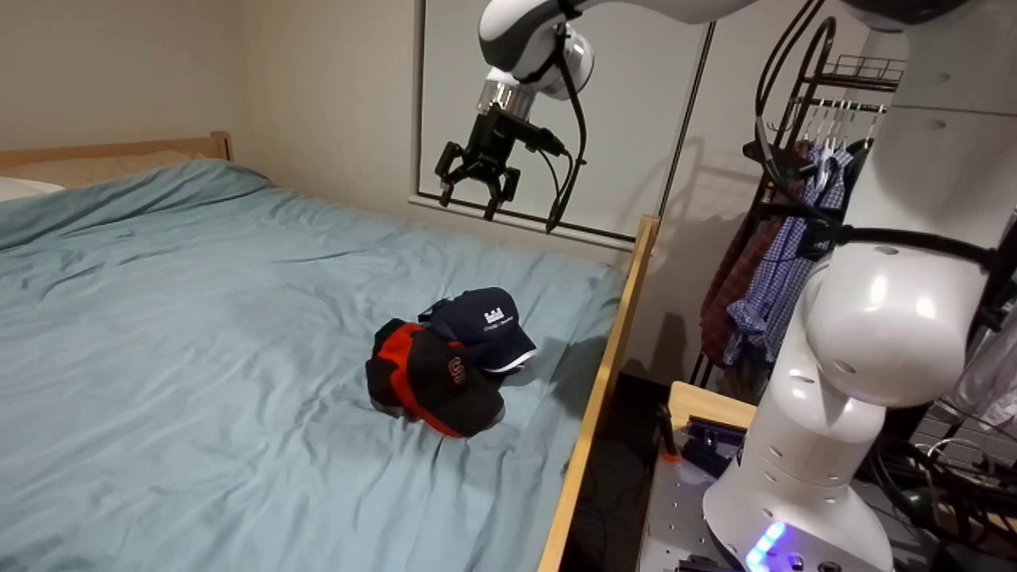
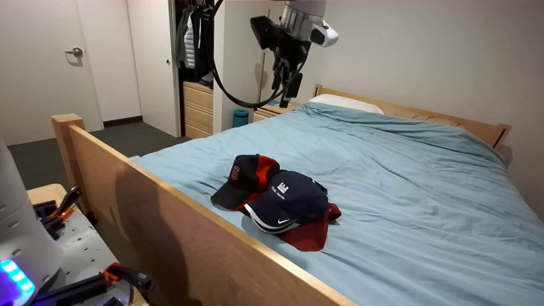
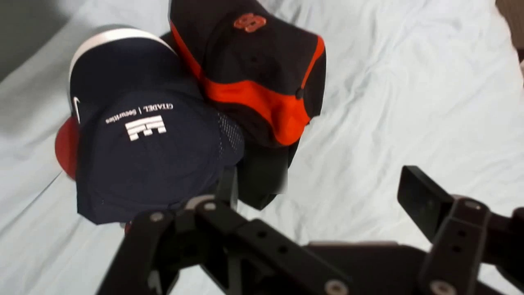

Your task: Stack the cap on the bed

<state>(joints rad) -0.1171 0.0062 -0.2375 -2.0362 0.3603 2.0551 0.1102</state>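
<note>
Cap [image 2: 299, 197] lies crown-up on the bed [image 2: 403, 178], partly over a red cap [image 2: 309, 236]. Brim points at the footboard [image 2: 221, 263]; long axis roughly lengthwise. Gripper [image 1: 468, 205] above, jaws apart.

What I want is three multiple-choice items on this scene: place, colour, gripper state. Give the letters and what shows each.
1. Where is the navy cap?
A) On the floor
B) Over a red cap on the bed
C) On a hanger

2. What colour panel marks the black cap?
A) Orange-red
B) Green
C) Yellow

3. The gripper is:
A) Shut on a cap
B) Shut, empty
C) Open, empty

1: B, red shows beneath the navy cap in an exterior view.
2: A, the panel shows orange-red in the wrist view.
3: C, its jaws stand wide apart, holding nothing.
</note>
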